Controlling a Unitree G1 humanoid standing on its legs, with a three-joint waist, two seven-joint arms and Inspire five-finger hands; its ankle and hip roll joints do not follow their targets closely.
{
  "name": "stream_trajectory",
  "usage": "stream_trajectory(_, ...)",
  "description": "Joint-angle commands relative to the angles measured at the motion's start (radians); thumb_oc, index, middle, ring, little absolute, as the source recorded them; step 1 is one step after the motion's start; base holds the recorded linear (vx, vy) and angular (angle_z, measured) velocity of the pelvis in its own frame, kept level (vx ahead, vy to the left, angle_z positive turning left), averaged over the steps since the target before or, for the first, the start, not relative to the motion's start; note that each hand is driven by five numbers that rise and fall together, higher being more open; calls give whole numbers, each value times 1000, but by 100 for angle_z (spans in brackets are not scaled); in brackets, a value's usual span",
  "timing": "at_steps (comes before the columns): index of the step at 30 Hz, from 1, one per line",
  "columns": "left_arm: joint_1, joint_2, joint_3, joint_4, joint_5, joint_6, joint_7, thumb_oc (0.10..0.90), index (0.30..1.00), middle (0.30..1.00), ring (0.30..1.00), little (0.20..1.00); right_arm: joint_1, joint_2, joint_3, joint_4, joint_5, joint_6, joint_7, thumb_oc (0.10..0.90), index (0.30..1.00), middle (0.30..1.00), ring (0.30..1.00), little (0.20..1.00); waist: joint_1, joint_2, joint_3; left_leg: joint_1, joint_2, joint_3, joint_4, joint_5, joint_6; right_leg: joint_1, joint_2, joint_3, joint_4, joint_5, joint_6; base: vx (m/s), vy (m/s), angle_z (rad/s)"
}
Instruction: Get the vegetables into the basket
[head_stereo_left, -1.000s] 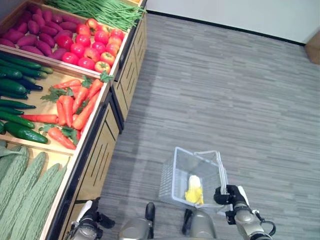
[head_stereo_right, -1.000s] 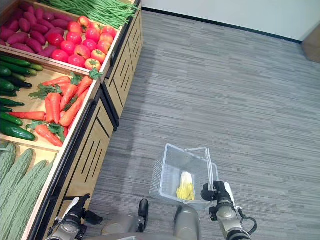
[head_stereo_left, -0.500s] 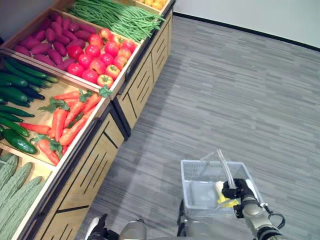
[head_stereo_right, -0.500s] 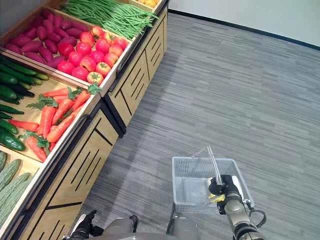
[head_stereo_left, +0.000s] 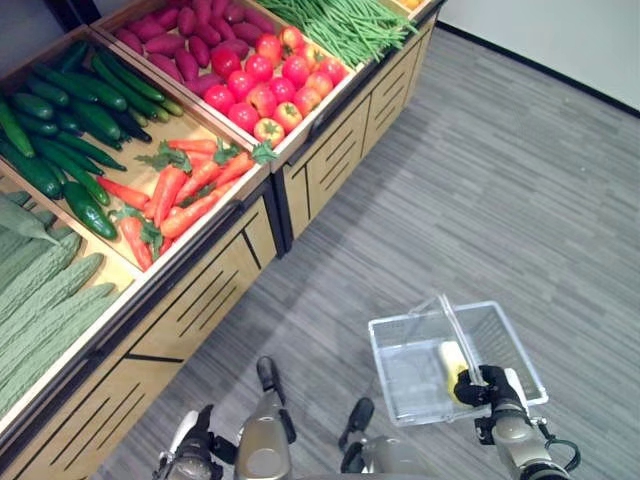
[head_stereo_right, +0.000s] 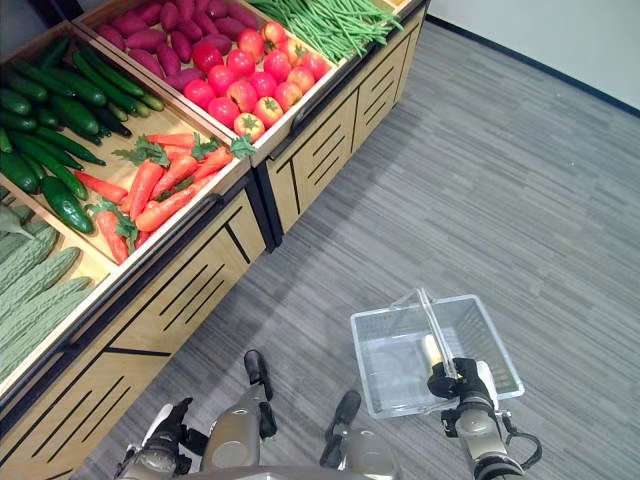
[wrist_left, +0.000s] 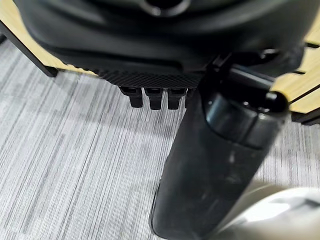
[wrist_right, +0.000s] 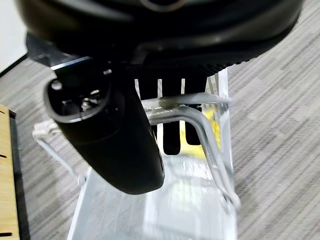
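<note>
The wooden produce stand (head_stereo_left: 300, 170) holds cucumbers (head_stereo_left: 70, 110), carrots (head_stereo_left: 180, 190) and tomatoes (head_stereo_left: 265, 85). The clear basket (head_stereo_right: 390, 385) carries one yellow vegetable (head_stereo_right: 431, 350); the right hand (head_stereo_right: 455, 385) is curled round its handle (wrist_right: 195, 117). The left hand (wrist_left: 152, 95), held well above the floor, has straight fingers.

Silver-grey forearms end in dark hands, left hand (head_stereo_left: 192, 452) and right hand (head_stereo_left: 485, 393), each with a white cover on the back.
</note>
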Motion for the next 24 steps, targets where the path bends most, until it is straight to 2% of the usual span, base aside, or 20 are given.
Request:
stream_trajectory(1,2,72,15,9,54,-12,29,900,1000,1000,1000,1000,4,-60,-26,-59,9,-57,-35,400,300,300,300,300,9,-28,-94,13,-13,-22,37,-19,-28,-8,-103,45,106,-15,115,102,139,3)
stream_trajectory(10,11,84,20,11,52,-12,32,900,1000,1000,1000,1000,-38,-29,-22,9,25,-47,-34,400,300,300,300,300,45,-69,-101,10,-58,-26,66,-84,9,-9,-157,64,105,41,161,78,122,4)
stream_trajectory(13,16,87,14,1,56,-12,28,900,1000,1000,1000,1000,-55,-27,-12,20,22,-46,-33,400,300,300,300,300,55,-77,-99,21,-77,-33,71,-109,28,-26,-176,77,156,69,174,72,138,-2)
stream_trajectory(14,14,91,14,2,53,-11,27,900,1000,1000,1000,1000,-66,-23,-8,26,23,-47,-31,400,300,300,300,300,56,-72,-91,42,-91,-43,62,-122,50,-74,-195,104,303,98,181,69,152,-2)
stream_trajectory(15,13,91,14,2,53,-11,27,900,1000,1000,1000,1000,-66,-23,-8,26,23,-47,-31,400,300,300,300,300,57,-73,-91,41,-93,-41,62,-122,51,-78,-197,107,307,97,181,131,184,-6)
stream_trajectory(16,11,97,12,-8,41,-9,23,900,1000,1000,1000,1000,-72,-20,-3,17,29,-49,-30,400,300,300,300,300,39,-59,-78,63,-97,-70,53,-128,59,-139,-168,169,388,111,180,83,70,-4)
stream_trajectory(17,11,96,13,-9,41,-9,23,900,1000,1000,1000,1000,-72,-20,-3,17,29,-49,-30,400,300,300,300,300,40,-61,-79,63,-99,-68,52,-128,60,-143,-170,172,394,108,180,144,86,4)
stream_trajectory(18,2,98,11,-2,38,-9,26,900,1000,1000,1000,1000,-75,-22,1,9,32,-51,-28,400,300,300,300,300,23,-52,-72,76,-100,-88,42,-126,60,-188,-139,216,396,101,165,138,18,45)
stream_trajectory(19,1,96,11,-4,30,-12,23,900,1000,1000,1000,1000,-72,-24,2,2,32,-52,-28,400,300,300,300,300,15,-48,-67,89,-103,-103,38,-129,56,-207,-135,229,362,95,156,209,-28,57)
stream_trajectory(20,-1,94,10,-5,24,-13,24,900,1000,1000,1000,1000,-73,-26,3,1,32,-52,-29,400,300,300,300,300,11,-42,-61,97,-100,-119,41,-132,49,-211,-152,225,323,99,153,275,-179,67)
stream_trajectory(21,-6,89,10,1,18,-16,25,900,1000,1000,1000,1000,-71,-26,2,1,32,-51,-29,400,300,300,300,300,-4,-39,-53,109,-89,-159,45,-141,33,-220,-175,252,239,116,160,302,-275,52)
stream_trajectory(22,-12,89,11,17,15,-18,25,900,1000,1000,1000,1000,-68,-26,3,-1,33,-52,-26,400,300,300,300,300,-17,-39,-50,116,-85,-192,51,-151,25,-232,-174,321,176,122,164,360,-355,140)
stream_trajectory(23,-14,92,20,32,11,-21,25,900,1000,1000,1000,1000,-56,-27,-1,-13,32,-52,-22,400,300,300,300,300,-29,-49,-51,124,-80,-229,54,-162,12,-236,-185,375,124,157,179,279,-309,150)
stream_trajectory(24,-14,93,24,35,7,-22,24,900,1000,1000,1000,1000,-48,-28,0,-27,28,-53,-20,400,300,300,300,300,-29,-54,-51,126,-74,-247,52,-161,5,-242,-184,389,114,168,186,216,-278,156)
